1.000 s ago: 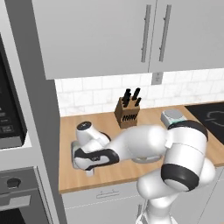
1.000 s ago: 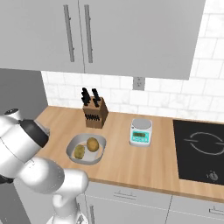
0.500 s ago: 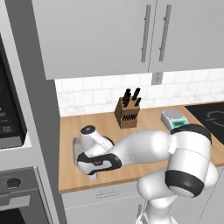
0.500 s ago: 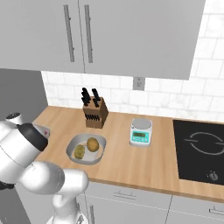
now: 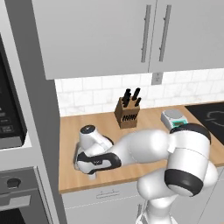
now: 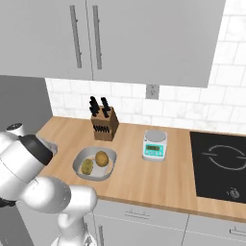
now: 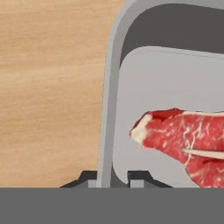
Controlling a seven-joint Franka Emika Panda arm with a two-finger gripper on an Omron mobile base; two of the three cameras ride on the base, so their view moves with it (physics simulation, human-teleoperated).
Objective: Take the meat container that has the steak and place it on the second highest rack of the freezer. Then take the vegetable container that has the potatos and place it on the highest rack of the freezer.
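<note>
In the hand view the meat container (image 7: 170,96), a grey rectangular tray, lies on the wooden counter with the red steak (image 7: 188,140) in it. My gripper (image 7: 113,178) is shut on the tray's left rim, with one fingertip on each side of the rim. In the left base view the gripper (image 5: 89,170) is low over the counter's left end, and my arm hides the tray. The vegetable container (image 6: 94,163), an oval grey dish, holds two potatos (image 6: 101,157) to the right of the hand. The freezer and its racks are out of view.
A knife block (image 6: 104,126) stands at the back of the counter (image 6: 129,178), with a small kitchen scale (image 6: 155,145) to its right. A black cooktop (image 6: 221,166) is at the far right. An oven stack (image 5: 17,192) borders the counter's left end, and wall cupboards (image 5: 131,35) hang above.
The jaws were wide open and have now closed on the meat container's rim. The hand has stayed in about the same place over the counter's left end.
</note>
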